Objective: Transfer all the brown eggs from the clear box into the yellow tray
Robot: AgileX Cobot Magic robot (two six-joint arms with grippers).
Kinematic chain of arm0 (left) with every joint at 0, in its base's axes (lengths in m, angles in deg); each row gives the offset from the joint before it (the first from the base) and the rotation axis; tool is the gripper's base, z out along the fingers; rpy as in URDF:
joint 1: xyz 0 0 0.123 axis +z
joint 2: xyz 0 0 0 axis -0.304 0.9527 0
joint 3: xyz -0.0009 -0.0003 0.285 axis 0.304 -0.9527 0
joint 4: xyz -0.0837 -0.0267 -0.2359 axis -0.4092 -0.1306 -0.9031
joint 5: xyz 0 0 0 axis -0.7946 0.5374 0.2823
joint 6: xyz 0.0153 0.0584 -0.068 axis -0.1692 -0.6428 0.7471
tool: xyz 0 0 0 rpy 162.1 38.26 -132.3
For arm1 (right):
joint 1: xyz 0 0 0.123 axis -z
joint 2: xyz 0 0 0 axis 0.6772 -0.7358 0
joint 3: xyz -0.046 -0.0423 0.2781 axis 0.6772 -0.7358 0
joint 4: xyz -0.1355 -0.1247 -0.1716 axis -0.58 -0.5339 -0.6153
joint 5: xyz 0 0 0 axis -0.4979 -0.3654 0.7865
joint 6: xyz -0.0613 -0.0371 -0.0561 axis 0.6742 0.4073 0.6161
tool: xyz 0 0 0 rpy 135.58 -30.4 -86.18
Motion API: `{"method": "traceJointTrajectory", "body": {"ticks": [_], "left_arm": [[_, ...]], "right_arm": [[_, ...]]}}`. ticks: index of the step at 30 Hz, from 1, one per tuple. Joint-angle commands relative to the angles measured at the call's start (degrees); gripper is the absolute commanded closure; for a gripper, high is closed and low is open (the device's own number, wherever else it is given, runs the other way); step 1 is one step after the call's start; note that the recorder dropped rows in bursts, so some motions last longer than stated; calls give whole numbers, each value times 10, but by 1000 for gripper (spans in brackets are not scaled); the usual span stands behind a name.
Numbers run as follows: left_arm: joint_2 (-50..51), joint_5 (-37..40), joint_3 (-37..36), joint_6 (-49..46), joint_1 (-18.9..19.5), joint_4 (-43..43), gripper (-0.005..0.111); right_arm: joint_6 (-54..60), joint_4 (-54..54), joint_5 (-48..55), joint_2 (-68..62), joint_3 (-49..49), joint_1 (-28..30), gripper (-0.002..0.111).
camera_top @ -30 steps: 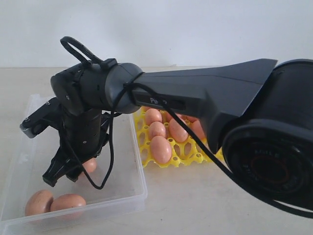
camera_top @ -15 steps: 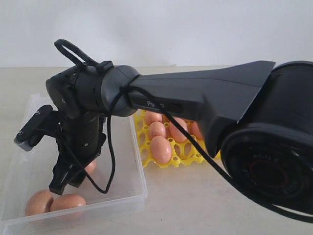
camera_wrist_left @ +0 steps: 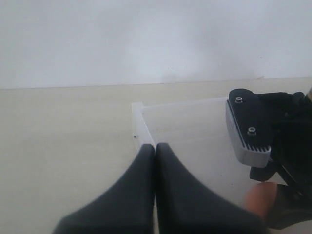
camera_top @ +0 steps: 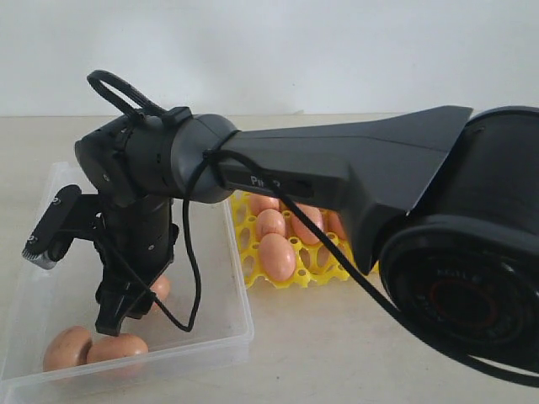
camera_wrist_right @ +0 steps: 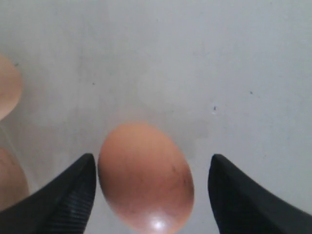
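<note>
I'm looking at a pale beige bench [camera_top: 337, 353] that runs back to a plain white wall [camera_top: 337, 50]. The clear box [camera_top: 240, 295] sits on the near left. The yellow tray [camera_top: 293, 280] is just beside the box's right wall and holds several brown eggs [camera_top: 277, 257]. Three more eggs lie in the box, two of them at its near left corner. My right fingers [camera_wrist_right: 68, 195] hang spread inside the box with the third egg between them, not pinched. My left fingers [camera_wrist_left: 146, 185] are pressed together, pointing at a corner of the box.
</note>
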Motion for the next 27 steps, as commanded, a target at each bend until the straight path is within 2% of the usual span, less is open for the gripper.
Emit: {"method": "traceJointTrajectory", "body": {"ticks": [1,12,15,20,23,27], "left_arm": [[-2,-1,1,0,-2,-3,111],[-2,-1,1,0,-2,-3,111],[-2,-1,1,0,-2,-3,111],[-2,-1,1,0,-2,-3,111],[-2,-1,1,0,-2,-3,111],[-2,-1,1,0,-2,-3,111]], "right_arm": [[-13,-7,20,4,0,0,45],[-13,-5,3,4,0,0,46],[-13,-5,0,4,0,0,63],[-24,-5,-4,4,0,0,105],[-102,-6,-4,4,0,3,108],[-273,-32,-16,21,0,9,108]]}}
